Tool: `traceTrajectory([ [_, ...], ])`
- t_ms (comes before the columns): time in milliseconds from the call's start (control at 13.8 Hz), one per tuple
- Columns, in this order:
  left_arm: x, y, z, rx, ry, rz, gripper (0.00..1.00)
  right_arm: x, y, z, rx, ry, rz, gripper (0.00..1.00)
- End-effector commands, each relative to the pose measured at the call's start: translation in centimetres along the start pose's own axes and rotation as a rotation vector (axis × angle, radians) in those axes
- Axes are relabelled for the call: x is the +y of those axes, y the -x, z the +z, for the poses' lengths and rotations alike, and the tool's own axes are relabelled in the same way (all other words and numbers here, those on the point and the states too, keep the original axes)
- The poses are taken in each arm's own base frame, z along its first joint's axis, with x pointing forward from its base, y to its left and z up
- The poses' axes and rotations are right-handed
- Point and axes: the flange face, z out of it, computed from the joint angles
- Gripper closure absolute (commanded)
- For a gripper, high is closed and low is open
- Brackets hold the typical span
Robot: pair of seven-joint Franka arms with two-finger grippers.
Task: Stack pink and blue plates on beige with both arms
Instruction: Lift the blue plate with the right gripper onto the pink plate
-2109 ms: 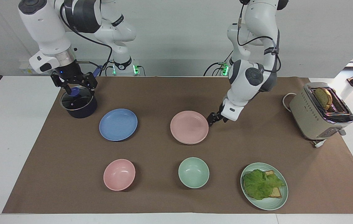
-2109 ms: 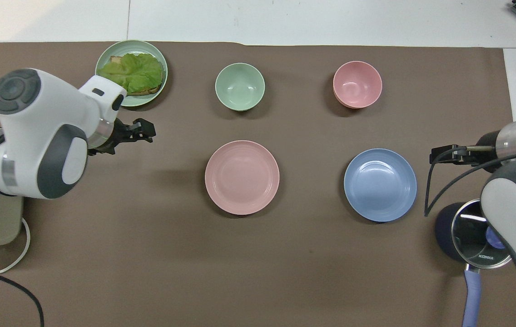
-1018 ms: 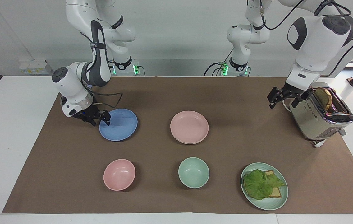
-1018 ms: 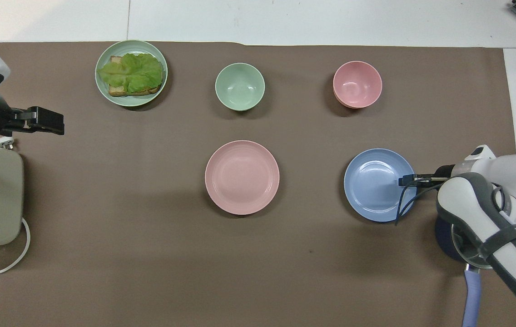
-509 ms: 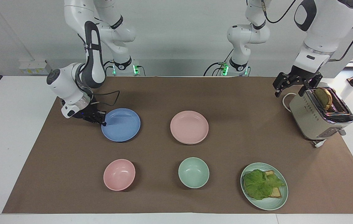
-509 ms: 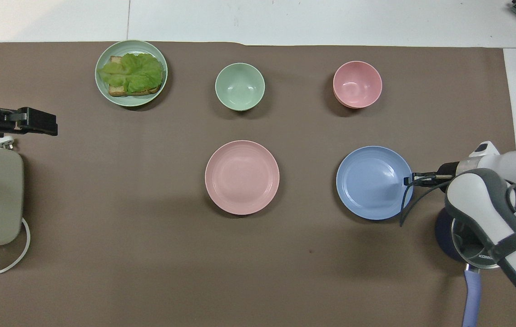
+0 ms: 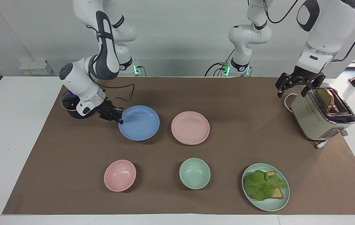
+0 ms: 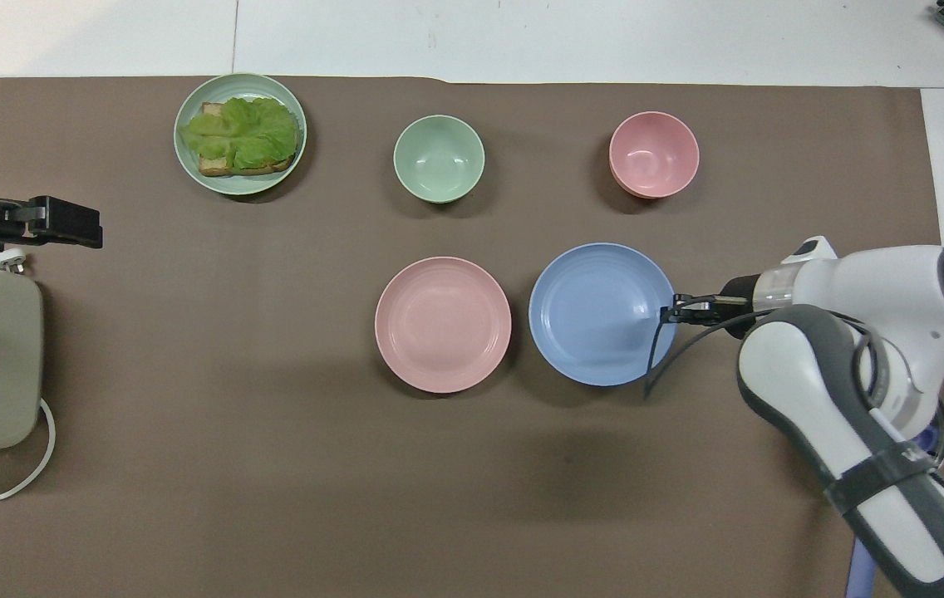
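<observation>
My right gripper (image 7: 119, 120) (image 8: 670, 314) is shut on the rim of the blue plate (image 7: 140, 122) (image 8: 597, 314). It holds the plate just above the mat, beside the pink plate (image 7: 190, 126) (image 8: 443, 324) toward the right arm's end of the table. The pink plate lies flat at the middle of the mat. A thin pale rim of the beige plate (image 7: 191, 144) shows under it in the facing view. My left gripper (image 7: 292, 92) (image 8: 94, 224) hangs open and empty in the air next to the toaster.
A toaster (image 7: 321, 112) with bread in its slot stands at the left arm's end. A dark pot (image 7: 71, 106) sits by the right arm. Farther from the robots stand a pink bowl (image 7: 120, 175), a green bowl (image 7: 194, 173) and a green plate with lettuce sandwich (image 7: 265, 186).
The right gripper closed on the blue plate's rim, lifted it and carried it toward the pink plate. The left gripper rose beside the toaster and has stayed there.
</observation>
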Motion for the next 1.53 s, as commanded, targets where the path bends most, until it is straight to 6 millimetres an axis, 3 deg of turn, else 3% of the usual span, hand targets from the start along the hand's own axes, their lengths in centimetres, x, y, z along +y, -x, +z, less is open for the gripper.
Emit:
traceTrajectory([
  [0,-0.4,0.3,-0.4,-0.007,-0.01,0.005,0.0,-7.0,0.7,2.1,0.058,-0.023,0.063,1.0],
  [73,-0.2,0.3,-0.4,-0.007,-0.01,0.01,0.0,-9.3,1.4,3.0,0.073,-0.027,0.076,1.0],
  [436,-0.3,0.3,-0.4,-0.007,-0.01,0.007,0.0,-15.0,3.6,8.0,0.078,-0.022,0.069,1.0],
  [727,-0.3,0.3,-0.4,-0.007,-0.01,0.007,0.0,-16.4,3.9,10.3,0.099,-0.019,0.061,1.0],
  [1018,-0.2,0.3,-0.4,-0.007,-0.01,0.01,0.0,-17.8,2.8,10.0,0.119,-0.039,0.078,0.97],
  [1091,-0.3,0.3,-0.4,-0.007,-0.01,0.007,0.0,-17.9,2.9,10.0,0.118,-0.039,0.077,0.76],
  [1164,-0.3,0.3,-0.4,-0.007,-0.01,0.008,0.0,-17.8,3.1,10.2,0.111,-0.036,0.078,0.35],
  [1236,-0.3,0.3,-0.4,-0.007,-0.01,0.007,0.0,-17.8,3.2,10.2,0.106,-0.036,0.086,0.14],
  [1455,-0.3,0.3,-0.4,-0.007,-0.01,0.007,0.0,-17.9,3.3,10.2,0.1,-0.038,0.153,0.04],
])
